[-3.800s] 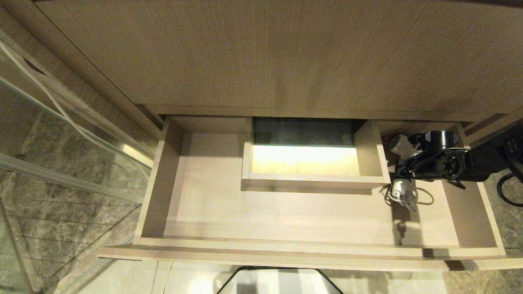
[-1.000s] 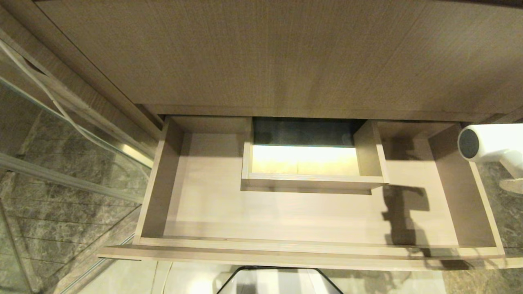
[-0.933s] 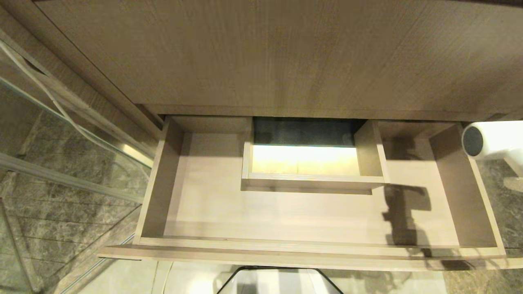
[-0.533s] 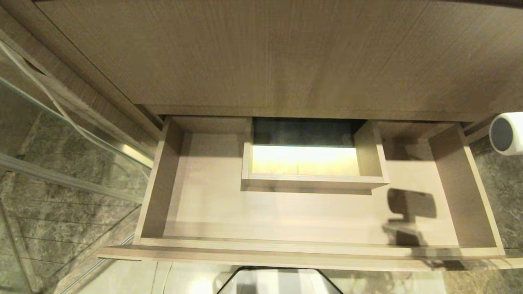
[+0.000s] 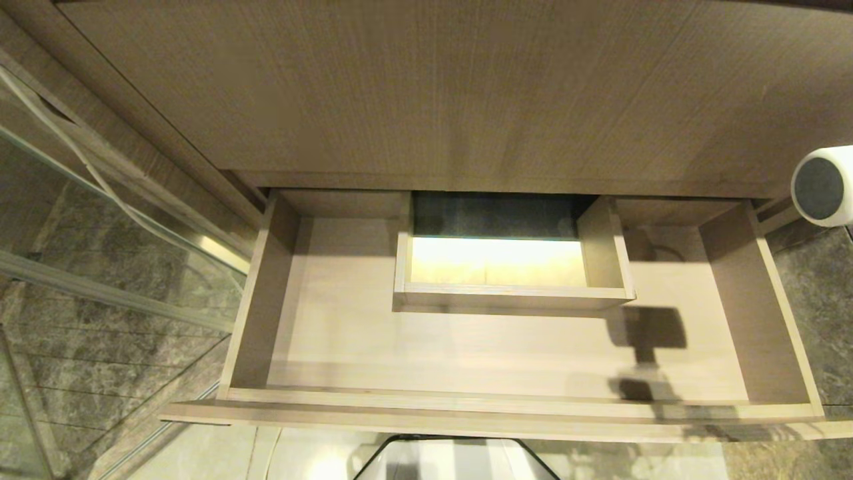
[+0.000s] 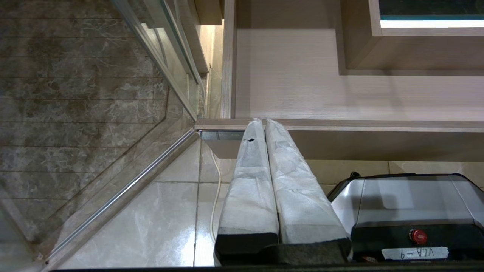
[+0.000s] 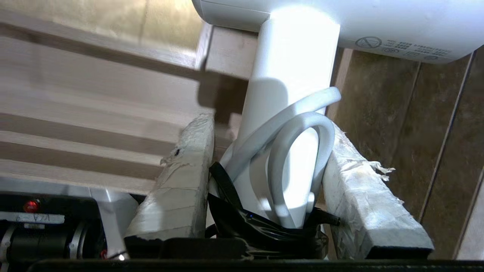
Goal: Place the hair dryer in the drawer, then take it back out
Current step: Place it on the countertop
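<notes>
One drawer (image 5: 266,293) open — hair dryer (image 5: 823,187) outside, handle clamped in rt tool (image 7: 266,128).

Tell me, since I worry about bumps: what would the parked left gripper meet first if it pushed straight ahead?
Probably the drawer: the shut left gripper points at its front rim, though depth there is unclear.

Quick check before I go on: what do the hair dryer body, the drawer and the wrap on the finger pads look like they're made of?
White hair dryer with dark grey round end: likely smooth moulded plastic, with a soft sheen and printed symbols. Wide light-brown wood-grain drawer: looks like matte laminate or veneer board, with fine straight grain. Right end effector finger pads: seemingly white tape or fabric wrap, wrinkled with frayed edges.
</notes>
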